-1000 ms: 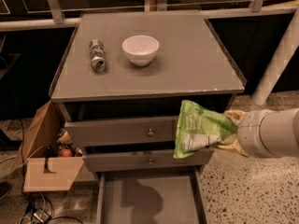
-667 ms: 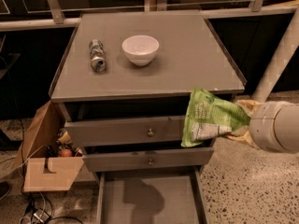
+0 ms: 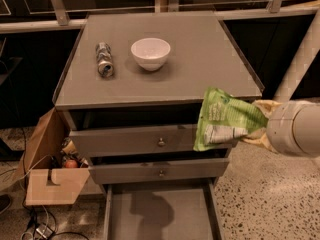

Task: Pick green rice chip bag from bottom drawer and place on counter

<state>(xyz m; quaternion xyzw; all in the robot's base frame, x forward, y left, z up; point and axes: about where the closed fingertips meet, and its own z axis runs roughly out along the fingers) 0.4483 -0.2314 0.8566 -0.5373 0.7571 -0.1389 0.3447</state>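
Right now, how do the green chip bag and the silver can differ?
The green rice chip bag hangs in air by the front right corner of the counter, gripped by the pincer at right; the silver can lies on its side on it. The bag is crinkly and wide; the can is slim. Neither is in the bottom drawer.

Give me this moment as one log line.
gripper: right of cabinet, holding bag | bag: airborne at front-right corner of counter | drawer: open
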